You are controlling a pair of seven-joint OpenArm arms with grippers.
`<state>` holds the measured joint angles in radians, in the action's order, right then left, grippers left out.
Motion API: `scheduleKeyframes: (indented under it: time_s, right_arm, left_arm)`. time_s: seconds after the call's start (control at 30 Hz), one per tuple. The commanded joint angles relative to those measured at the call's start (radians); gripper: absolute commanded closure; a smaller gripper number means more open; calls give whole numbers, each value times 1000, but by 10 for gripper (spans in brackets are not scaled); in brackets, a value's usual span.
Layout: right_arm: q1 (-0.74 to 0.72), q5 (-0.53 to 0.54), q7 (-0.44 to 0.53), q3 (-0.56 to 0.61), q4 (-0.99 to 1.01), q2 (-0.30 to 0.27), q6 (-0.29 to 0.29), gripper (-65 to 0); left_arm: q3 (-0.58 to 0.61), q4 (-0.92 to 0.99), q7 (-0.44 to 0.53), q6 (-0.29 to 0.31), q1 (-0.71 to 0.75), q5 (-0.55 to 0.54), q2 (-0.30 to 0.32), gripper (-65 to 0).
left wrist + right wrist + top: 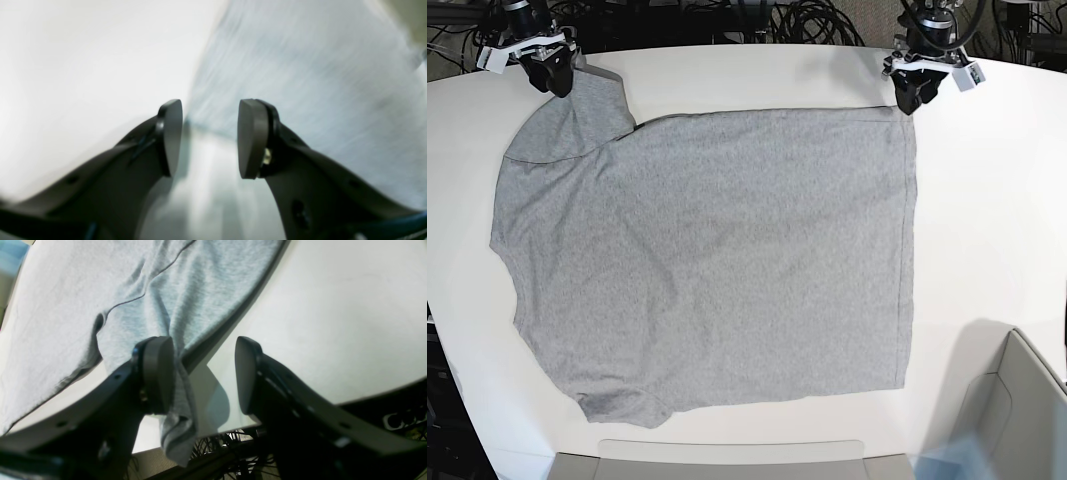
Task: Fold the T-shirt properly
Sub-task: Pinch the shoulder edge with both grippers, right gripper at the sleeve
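Right now both sets of jaws stand apart. Right gripper [203, 375]: pads spread with a clear gap, not clamping; a bunched bit of the T-shirt [176, 426] hangs against the inner face of one pad [158, 373] and droops past the table edge [213, 435]. Left gripper [210, 138]: pads spread too, nothing between them; that view is motion-blurred, with grey cloth just ahead of the tips.

Base view: right gripper [554, 75] sits at the far-left sleeve, left gripper [917, 92] at the far-right hem corner, both near the table's far edge.

T-shirt [717, 260] lies spread flat on the white table [987, 230], plain grey side up. Long axis runs left-right across the base view: shoulder end at the left, straight hem at the right. One sleeve [577, 115] points to the far side under the right gripper; the other sleeve [622, 405] points to the near edge. Far-left sleeve area is rumpled, with a seam line showing in the right wrist view.

No lettering, label or brand readable on the cloth in any view.

Grey bin [1017, 420] at the near-right corner, well apart from the shirt. Cables [727, 20] behind the table.
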<state>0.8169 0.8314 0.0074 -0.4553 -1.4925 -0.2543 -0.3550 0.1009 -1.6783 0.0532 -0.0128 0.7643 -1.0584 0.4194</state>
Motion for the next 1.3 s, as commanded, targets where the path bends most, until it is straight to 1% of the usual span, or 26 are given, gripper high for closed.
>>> scheduleKeyframes:
  time_s: [0.0,0.13,0.33,0.37,0.53,0.6,0.7,0.73,0.77,0.83,0.87,0.93,0.97,1.07,1.13,1.17,1.2,1.27]
  right_arm:
    - [12,-2,3,-6,-9,-9,6,-301]
    - [12,-2,3,-6,-9,-9,6,-301]
    - [12,-2,3,-6,-9,-9,6,-301]
    - [12,-2,3,-4,-9,-9,6,-301]
    - [12,-2,3,2,-52,-3,6,-301]
    - [12,-2,-1,3,-73,-1,6,-301]
    - [12,-2,-74,-6,-121,-1,6,-299]
    - [12,-2,-105,-6,-136,-4,6,-291]
    - [12,-2,-137,-7,-152,-9,6,-266]
    - [11,-2,-179,-32,-167,-9,6,-181]
    - [5,-2,-195,-53,-175,-4,6,-124]
    - [-3,1,-226,-89,-181,3,6,-32]
    - [-11,-1,-241,-106,-191,10,6,0]
    - [-4,-17,-306,-170,-241,16,4,0]
    - [6,-13,-329,-233,-271,46,4,0]
    - [9,-16,-330,-265,-290,65,-6,0]
    - [12,-16,-332,-300,-308,82,-34,0]
    - [12,-16,-332,-356,-331,120,-117,0]
  left_arm:
    - [-8,5,6,9,-13,-1,11,-263]
    - [-8,77,3,10,-29,-1,9,-263]
    - [6,88,-3,12,-42,-3,9,-263]
    - [21,88,-20,12,-55,-3,9,-263]
    - [95,105,-192,12,-144,4,12,-263]
    - [112,134,-214,12,-177,0,9,-263]
    - [115,157,-212,12,-193,-1,9,-257]
    - [115,157,-212,12,-193,-1,9,-245]
    - [115,157,-212,12,-193,-1,9,-221]
    - [110,157,-220,12,-193,-1,11,-152]
    - [109,159,-220,10,-193,-1,12,-101]
    - [107,159,-220,6,-191,-1,12,-8]
    - [107,155,-220,4,-182,-1,12,0]
    - [105,119,-220,4,-148,2,14,0]
    - [105,88,-210,4,-116,2,14,0]
    - [92,73,-210,4,-98,2,14,0]
    - [67,57,-210,7,-78,4,14,0]
    - [30,33,-217,7,-50,4,14,0]
